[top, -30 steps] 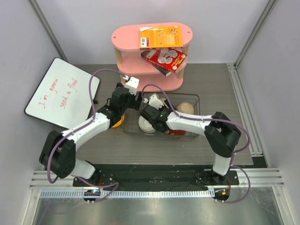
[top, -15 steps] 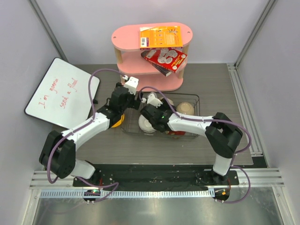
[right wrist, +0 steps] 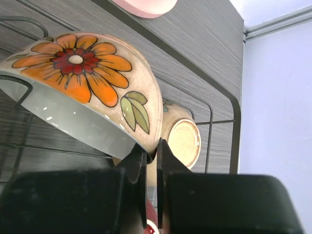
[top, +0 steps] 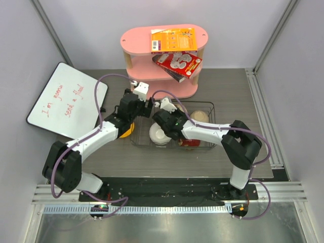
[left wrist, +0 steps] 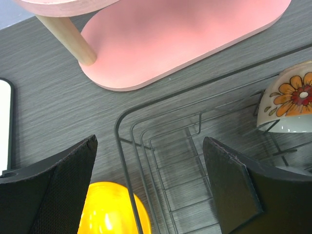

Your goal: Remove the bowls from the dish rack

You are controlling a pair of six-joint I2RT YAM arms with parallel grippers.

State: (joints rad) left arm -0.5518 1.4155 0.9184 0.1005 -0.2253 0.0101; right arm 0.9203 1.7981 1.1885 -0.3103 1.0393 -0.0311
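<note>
One change: the right hand point(right wrist: 151, 146), wide a second ago, is now pinching the rim of the flowered bowl point(right wrist: 87, 83), which is tilting in the dish rack point(right wrist: 234, 122), upper left of frame. Lift-out is looking ready. Left hand point(left wrist: 149, 146) is hanging open.

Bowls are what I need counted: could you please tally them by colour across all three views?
Yellow-orange: 1, the yellow bowl
White: 1, the white bowl
Beige: 2, the flowered bowl and the beige bowl
Dark red: 1, the red bowl
Total: 5 bowls
</note>
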